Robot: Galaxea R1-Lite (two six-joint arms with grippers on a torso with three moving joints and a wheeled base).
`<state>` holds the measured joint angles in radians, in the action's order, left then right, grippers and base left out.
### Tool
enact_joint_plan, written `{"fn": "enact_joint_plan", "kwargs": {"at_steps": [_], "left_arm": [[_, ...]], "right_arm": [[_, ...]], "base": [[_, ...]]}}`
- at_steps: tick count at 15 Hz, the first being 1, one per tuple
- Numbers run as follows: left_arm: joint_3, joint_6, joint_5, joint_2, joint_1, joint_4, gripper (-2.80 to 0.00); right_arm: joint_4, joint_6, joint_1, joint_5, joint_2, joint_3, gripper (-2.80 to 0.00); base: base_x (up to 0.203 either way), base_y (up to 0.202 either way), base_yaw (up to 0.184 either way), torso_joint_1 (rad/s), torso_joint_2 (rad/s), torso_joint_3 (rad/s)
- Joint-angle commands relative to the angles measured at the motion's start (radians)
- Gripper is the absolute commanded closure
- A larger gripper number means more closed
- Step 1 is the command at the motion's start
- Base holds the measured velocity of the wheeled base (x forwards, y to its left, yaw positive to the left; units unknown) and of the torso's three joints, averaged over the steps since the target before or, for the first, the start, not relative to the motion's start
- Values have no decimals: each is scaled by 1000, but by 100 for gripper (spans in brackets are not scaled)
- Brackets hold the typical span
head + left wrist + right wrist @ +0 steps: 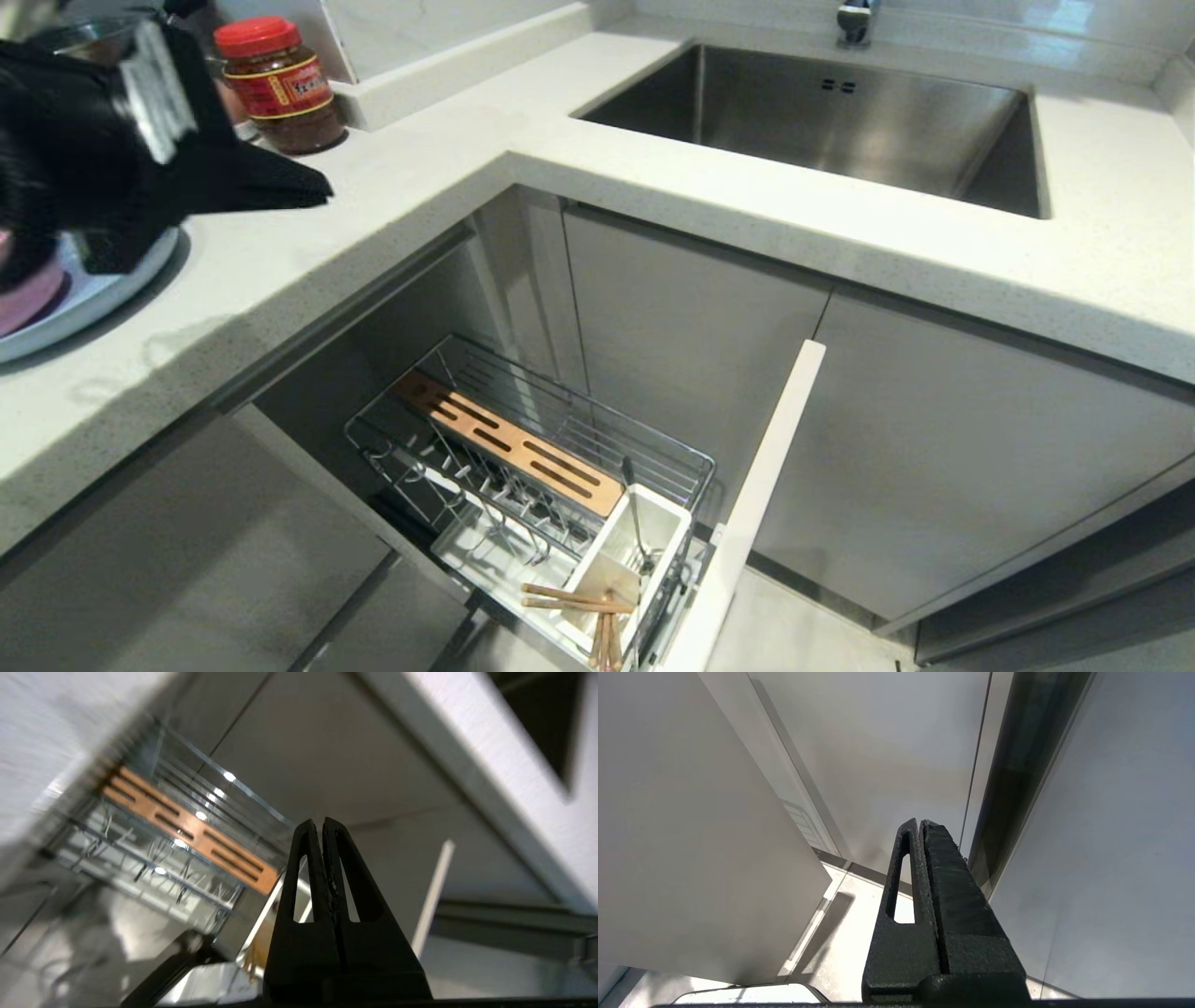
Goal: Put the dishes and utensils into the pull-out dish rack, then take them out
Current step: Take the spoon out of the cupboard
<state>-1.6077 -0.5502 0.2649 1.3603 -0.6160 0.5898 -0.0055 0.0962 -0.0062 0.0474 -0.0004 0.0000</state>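
Note:
The pull-out dish rack (560, 439) stands drawn out below the counter, with its wooden strip (509, 441) (187, 830) and white cutlery cup (621, 551). The chopsticks (574, 597) lie across the cup's front corner. A slim silver utensil (637, 523) stands in the cup. On the counter at far left sits the light-blue plate (103, 289) with the pink bowl (23, 299) on it, both partly hidden by my left arm. My left gripper (322, 194) (322, 821) hovers above the counter beside them, shut and empty. My right gripper (920, 822) is shut and empty beside cabinet fronts.
A red-lidded jar (278, 84) stands at the back of the counter behind my left arm. The steel sink (822, 121) is set in the counter to the right. The rack's white front panel (747, 523) juts out beside the cutlery cup. Grey cabinet doors (934, 448) flank it.

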Motion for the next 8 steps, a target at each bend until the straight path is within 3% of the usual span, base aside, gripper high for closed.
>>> {"fn": "enact_joint_plan", "kwargs": {"at_steps": [1,3,5,7,8], "left_arm": [[54,0,161,146,-106,2,0],[49,27,230,247,-143,-1,0],[24,117,248,326,-174,3,0],[16,145,223,399,-173,6,0],[0,185,157,434,-174,20,0]], "right_arm": [[-1,0,0,0,-4,0,0],[-1,0,0,0,-4,0,0],[-1,0,0,0,-4,0,0],[-1,0,0,0,-4,0,0],[-1,0,0,0,-4,0,0]], "base": [[0,0,0,0,0,0],[0,0,0,0,0,0],[0,0,0,0,0,0],[0,0,0,0,0,0],[0,0,0,0,0,0]]}}
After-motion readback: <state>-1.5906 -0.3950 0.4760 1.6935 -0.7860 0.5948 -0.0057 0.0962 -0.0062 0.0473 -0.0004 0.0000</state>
